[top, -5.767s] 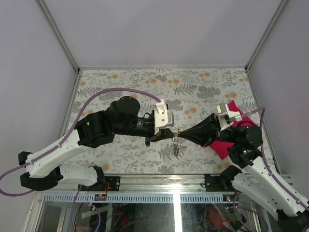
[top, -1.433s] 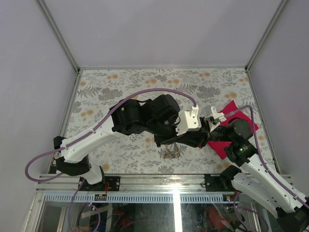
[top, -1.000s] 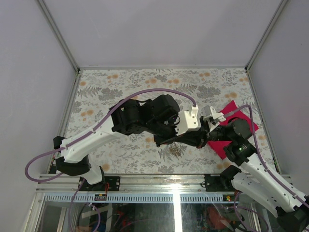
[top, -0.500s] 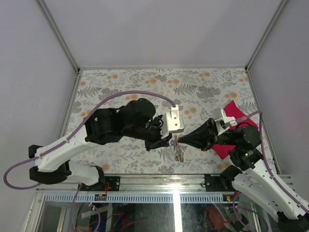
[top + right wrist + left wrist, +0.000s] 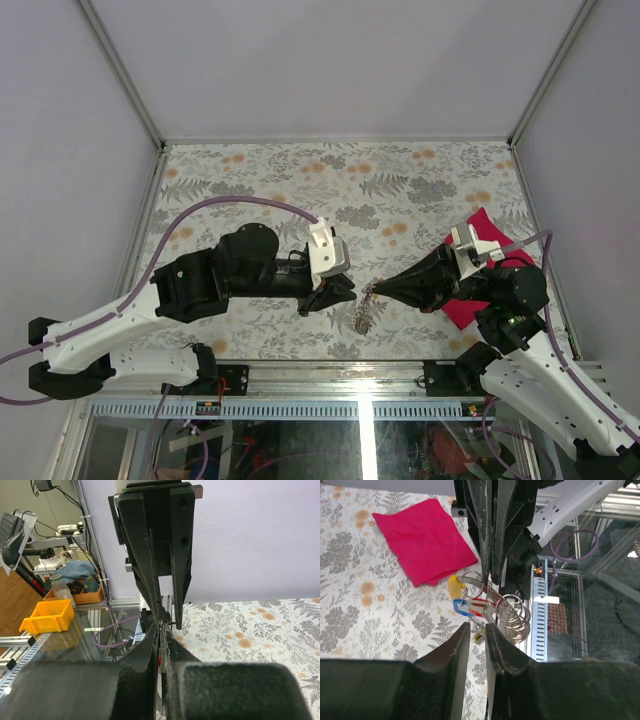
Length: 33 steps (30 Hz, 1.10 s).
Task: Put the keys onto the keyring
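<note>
Pinching keyring (image 5: 514,618) w/ R gripper (image 5: 374,291), fingers shut tight on loop; keys (image 5: 469,606) bunched at it, hanging over table (image 5: 250,180) front-centre. L gripper (image 5: 476,626) facing, just beside, fingers slightly apart. Magenta cloth (image 5: 422,540) nearby.

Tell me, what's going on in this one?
The right gripper is pinched shut on the keyring and holds it up off the table, so the coloured keys dangle with it. The left gripper faces it just short of the bunch, with its jaws slightly parted and gripping nothing. A magenta cloth lies by the right arm.
</note>
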Each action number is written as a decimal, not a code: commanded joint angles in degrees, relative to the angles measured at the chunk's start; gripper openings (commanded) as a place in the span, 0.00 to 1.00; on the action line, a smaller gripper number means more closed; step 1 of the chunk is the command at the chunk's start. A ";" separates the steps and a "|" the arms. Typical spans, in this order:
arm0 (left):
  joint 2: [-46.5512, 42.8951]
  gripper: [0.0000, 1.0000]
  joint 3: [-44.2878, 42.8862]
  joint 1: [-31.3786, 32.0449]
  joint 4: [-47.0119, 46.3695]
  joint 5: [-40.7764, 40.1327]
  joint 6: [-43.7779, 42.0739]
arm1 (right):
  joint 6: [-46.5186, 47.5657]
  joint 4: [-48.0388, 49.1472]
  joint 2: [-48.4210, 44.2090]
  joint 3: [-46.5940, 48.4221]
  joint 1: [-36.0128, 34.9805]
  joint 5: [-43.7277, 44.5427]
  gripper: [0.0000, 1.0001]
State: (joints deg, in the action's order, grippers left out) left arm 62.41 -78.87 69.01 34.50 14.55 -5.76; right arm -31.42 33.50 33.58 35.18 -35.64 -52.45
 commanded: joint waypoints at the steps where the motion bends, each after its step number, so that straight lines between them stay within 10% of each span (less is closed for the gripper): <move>1: -2.00 0.20 2.62 0.32 -11.67 -0.51 1.96 | -1.94 5.33 -0.63 2.78 -0.31 1.18 0.00; 33: -0.23 0.01 0.91 0.25 -10.60 3.34 -0.71 | -2.89 7.02 -1.98 3.70 -0.31 4.01 0.00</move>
State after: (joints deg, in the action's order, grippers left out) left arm 62.76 -76.36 69.01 25.32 17.93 -5.63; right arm -33.08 35.24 32.82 35.62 -35.64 -51.07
